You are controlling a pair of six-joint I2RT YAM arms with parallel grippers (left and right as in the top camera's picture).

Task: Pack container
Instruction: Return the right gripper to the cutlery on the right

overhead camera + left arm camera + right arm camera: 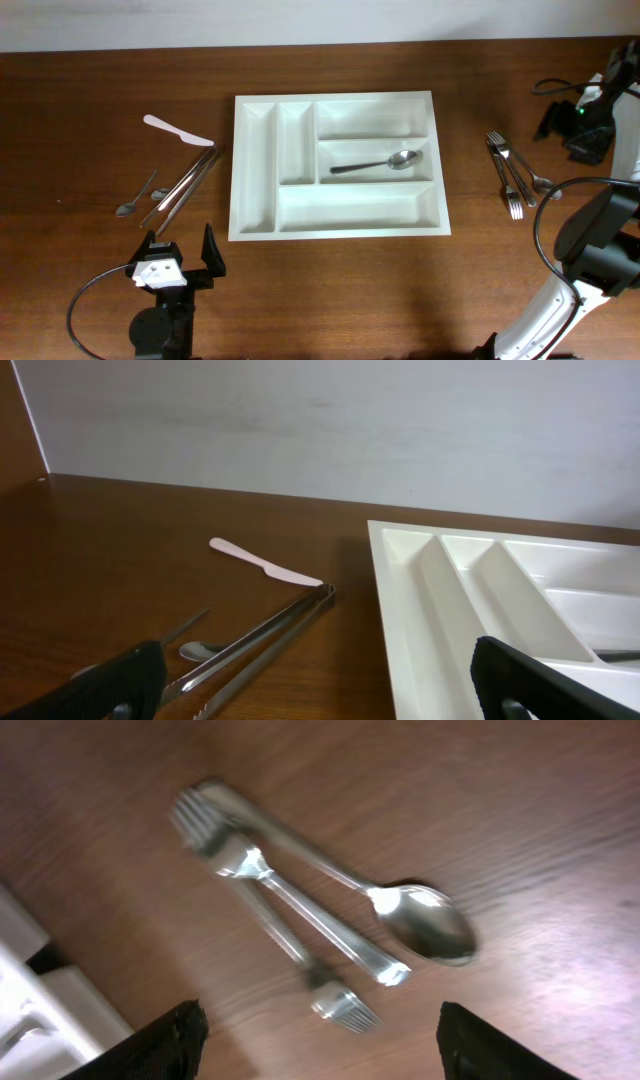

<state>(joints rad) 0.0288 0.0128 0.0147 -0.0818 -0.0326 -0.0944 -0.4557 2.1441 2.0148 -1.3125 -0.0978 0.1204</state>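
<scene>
**Container** [350,208]: white plastic tray with five compartments, two narrow and upright on its left and three wide ones stacked on its right. It lies flat at the middle of the brown wooden worktop [100,80].
- Contents: one metal spoon [378,163] in the middle wide compartment, bowl toward the container's right wall. The other four compartments hold nothing.
- Left of the container: white plastic knife [178,130], metal tongs [190,178] just beside the container's left wall, and two small spoons [138,195] farther out.
- Right of the container: two forks [505,175] and another spoon [540,183], lying together and touching, apart from the tray.
- Left claw [184,252]: off the container's near-left corner, fingers spread apart, holding nothing.
- Right claw [320,1050]: out past the container's right side, over the forks, fingers wide apart, holding nothing.
</scene>
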